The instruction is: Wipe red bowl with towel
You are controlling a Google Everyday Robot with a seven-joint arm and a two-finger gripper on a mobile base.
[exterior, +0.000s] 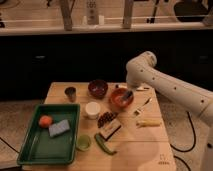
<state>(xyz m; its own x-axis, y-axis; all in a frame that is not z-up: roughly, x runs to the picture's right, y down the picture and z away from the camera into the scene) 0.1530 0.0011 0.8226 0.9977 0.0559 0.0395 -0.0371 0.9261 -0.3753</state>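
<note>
The red bowl (120,99) stands upright on the wooden table (145,147), right of centre. My gripper (128,94) reaches down from the white arm (160,85) and sits over the bowl's right inner side, at or just inside the rim. I cannot make out a towel for certain anywhere in view; whether it is at the gripper, I can't tell.
A dark brown bowl (98,88) and a small dark cup (70,93) stand behind and to the left. A white bowl (92,109), a dark snack (106,119), a packet (110,129) and a green pepper (103,145) lie in front. A green tray (30,150) holds an orange (45,121) and a sponge (59,128). A banana (148,123) and a utensil (142,106) lie to the right.
</note>
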